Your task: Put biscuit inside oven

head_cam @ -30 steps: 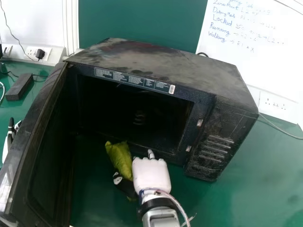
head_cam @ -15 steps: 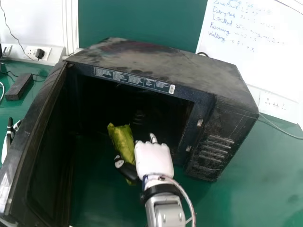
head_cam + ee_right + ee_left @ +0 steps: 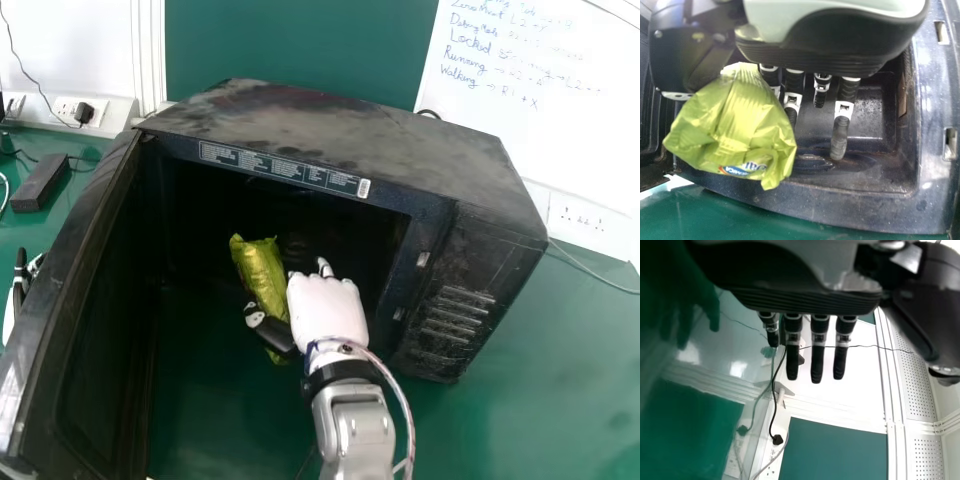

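Note:
In the head view my right hand [image 3: 328,308] is at the front opening of the black oven [image 3: 330,140], its thumb and fingers holding the green biscuit packet [image 3: 262,278], whose upper end reaches into the dark opening. The right wrist view has the packet [image 3: 735,125] between the thumb and fingers of my right hand [image 3: 840,135], with the oven's cavity [image 3: 865,120] behind. The oven door stands wide on the left. At the head view's left edge is my left hand [image 3: 22,285], idle beyond the door; its fingers hang straight in the left wrist view, left hand [image 3: 817,352].
The oven's open door [image 3: 75,320] rises as a tall wall left of the right hand. A black power adapter [image 3: 40,182] lies on the green table [image 3: 540,400] behind the door. Wall sockets [image 3: 75,110] and a whiteboard [image 3: 530,90] are at the back.
My right hand has moved slightly up and to the right in the head view, with the packet in it. The packet's upper end has risen from the oven's lower front edge into the opening.

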Action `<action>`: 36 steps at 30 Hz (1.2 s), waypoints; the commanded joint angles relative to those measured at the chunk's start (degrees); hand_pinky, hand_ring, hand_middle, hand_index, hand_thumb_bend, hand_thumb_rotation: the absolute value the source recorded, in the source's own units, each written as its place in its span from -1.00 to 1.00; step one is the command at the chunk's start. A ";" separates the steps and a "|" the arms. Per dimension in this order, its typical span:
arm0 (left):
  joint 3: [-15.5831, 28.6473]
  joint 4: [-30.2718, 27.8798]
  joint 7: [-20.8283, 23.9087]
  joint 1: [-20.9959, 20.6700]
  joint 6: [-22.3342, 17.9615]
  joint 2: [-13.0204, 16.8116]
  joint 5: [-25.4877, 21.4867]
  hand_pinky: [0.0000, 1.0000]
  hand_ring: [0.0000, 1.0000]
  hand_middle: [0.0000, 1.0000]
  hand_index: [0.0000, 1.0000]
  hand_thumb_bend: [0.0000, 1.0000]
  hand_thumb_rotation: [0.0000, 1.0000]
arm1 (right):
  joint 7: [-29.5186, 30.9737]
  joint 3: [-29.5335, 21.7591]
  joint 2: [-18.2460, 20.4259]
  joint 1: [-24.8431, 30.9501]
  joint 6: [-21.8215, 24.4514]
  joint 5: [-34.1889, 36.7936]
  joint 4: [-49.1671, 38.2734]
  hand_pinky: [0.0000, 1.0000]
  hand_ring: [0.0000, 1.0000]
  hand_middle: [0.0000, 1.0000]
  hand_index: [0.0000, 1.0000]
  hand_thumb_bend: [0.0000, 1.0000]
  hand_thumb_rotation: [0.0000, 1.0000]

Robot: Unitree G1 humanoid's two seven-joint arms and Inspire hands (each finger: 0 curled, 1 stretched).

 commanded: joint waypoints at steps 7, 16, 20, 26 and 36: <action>0.06 2.71 -1.53 2.90 0.67 -0.77 0.10 0.56 0.56 0.61 0.64 0.08 -0.20 | -5.23 -0.73 -1.79 -4.11 -0.18 4.53 4.92 -0.34 -0.26 -0.20 0.03 0.05 -1.00; 0.40 1.55 -2.68 3.12 1.67 -0.86 -0.64 0.55 0.54 0.59 0.63 0.07 -0.17 | -10.39 -0.51 -5.10 -8.66 -0.33 9.42 12.09 -0.21 -0.14 -0.14 0.03 0.06 -1.00; 0.54 1.63 -3.10 3.17 1.74 -0.71 -0.71 0.56 0.55 0.60 0.63 0.08 -0.18 | -12.58 -0.55 -5.74 -10.71 0.12 11.77 15.74 -0.18 -0.11 -0.10 0.01 0.06 -1.00; 0.51 1.61 -2.96 3.22 1.59 -0.66 -0.44 0.55 0.54 0.60 0.63 0.07 -0.17 | -16.49 -0.51 -7.11 -13.58 0.37 15.62 20.84 -0.23 -0.16 -0.15 0.03 0.06 -1.00; 0.64 1.25 -2.91 3.44 1.89 -0.64 -0.60 0.55 0.54 0.60 0.63 0.08 -0.17 | -23.00 0.71 -9.66 -19.14 -0.53 21.35 30.57 -0.23 -0.19 -0.17 0.04 0.05 -1.00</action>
